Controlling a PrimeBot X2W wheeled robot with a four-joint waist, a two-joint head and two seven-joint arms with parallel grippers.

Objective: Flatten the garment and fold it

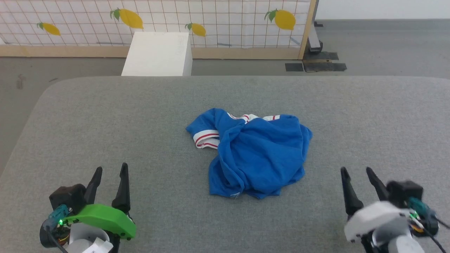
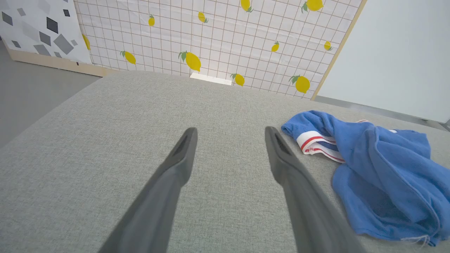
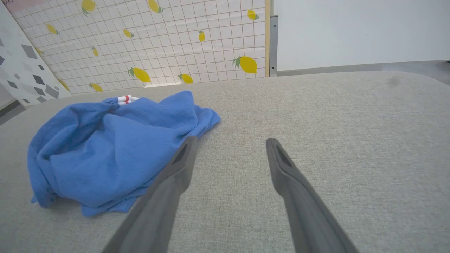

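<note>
Garment [image 1: 255,154] looks soft, light, bunched on grey table [image 1: 140,116]; I'd pinch the striped cuff. Left gripper [image 1: 111,172] and right gripper [image 1: 355,172] both spread, empty.

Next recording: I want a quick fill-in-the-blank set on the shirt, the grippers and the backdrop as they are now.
1. The crumpled shirt is mostly ____.
2. Its striped trim is white and ____.
3. The left gripper and the right gripper are both ____, holding nothing.
4. The screen behind the table is printed with yellow ____.
Missing words: blue; red; open; lemons.
</note>
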